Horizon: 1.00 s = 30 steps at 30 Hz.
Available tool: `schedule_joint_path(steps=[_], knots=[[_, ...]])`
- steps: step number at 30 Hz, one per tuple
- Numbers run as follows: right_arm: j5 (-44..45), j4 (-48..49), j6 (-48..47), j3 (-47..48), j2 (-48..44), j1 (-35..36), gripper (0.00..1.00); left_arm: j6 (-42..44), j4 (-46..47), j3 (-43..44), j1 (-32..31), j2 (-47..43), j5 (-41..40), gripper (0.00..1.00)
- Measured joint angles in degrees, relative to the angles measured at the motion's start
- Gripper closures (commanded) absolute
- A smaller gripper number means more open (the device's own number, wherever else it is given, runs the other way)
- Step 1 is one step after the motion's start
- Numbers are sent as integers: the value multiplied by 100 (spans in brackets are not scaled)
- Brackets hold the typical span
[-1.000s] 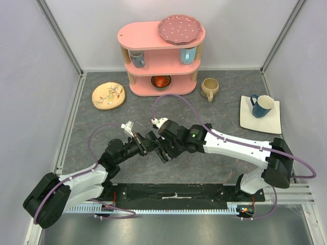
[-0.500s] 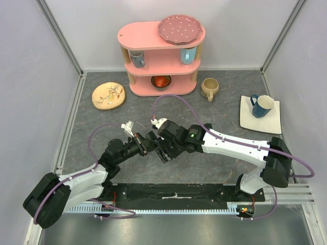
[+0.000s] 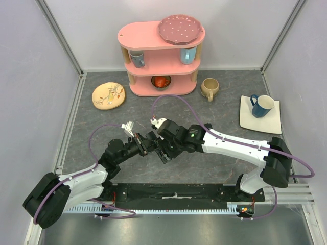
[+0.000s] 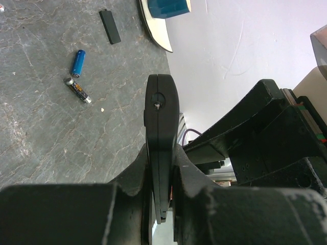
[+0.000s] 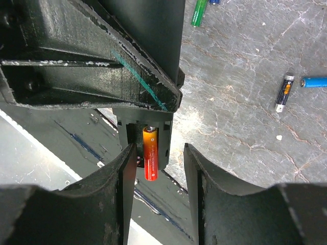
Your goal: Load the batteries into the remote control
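**A:** Where's the remote control [image 4: 161, 112] just now?

**B:** Up off the worktop [image 4: 51, 127]. The left hand [image 4: 162, 163] has it pinched edge-on, fingers tight against its two broad faces near one end, so most of the bar sticks out free.

**A:** And the other arm?

**B:** The right hand [image 5: 159, 153] is close up against the remote's recess, with its fingers standing apart. An orange battery [image 5: 149, 159] sits between them, lying along the recess. Neither finger seems to be squeezing it. I can't tell whether it's pressed fully home.

**A:** The rest of the set?

**B:** Down on the worktop, well apart from the remote. There's a blue battery [image 4: 77, 62], a dark battery [image 4: 77, 90] with an orange band just beside it, and a green battery [image 5: 199, 13]. A flat black strip [image 4: 110, 26] lies beyond those two; I'd guess it's the remote's cover.

**A:** How would you expect these things to behave?

**B:** The batteries look light, hard and smooth. Being round, they'll likely roll if nudged and could squirt out of a loose pinch. I'd take each one across the middle of its barrel, leaving both tips clear to drop into the recess. The remote looks like stiff, light plastic, so it shouldn't bend. It is slim, though, so it could twist in the grip when a battery is pushed in. Holding it by the flat faces, clear of the recess, seems right to me.
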Motion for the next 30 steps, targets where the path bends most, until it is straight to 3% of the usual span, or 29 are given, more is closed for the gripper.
schedule_joint_path(steps=[14,19,20,21,24,30], knots=[[-44,229,-44,107,-590,-22,50,-13,52,0,0,98,4,98],[481,542,-118,-90,-1180,-22,49,-72,177,0,0,133,46,98],[619,660,-136,-216,-1353,-22,48,-92,223,0,0,149,70,98],[750,907,-151,-450,-1596,-22,35,-114,273,0,0,170,111,98],[1049,1526,-122,-1322,-2426,-37,19,-203,492,0,2,291,278,98],[787,2286,-216,-2380,-3224,-282,13,-459,1073,11,9,660,660,98]])
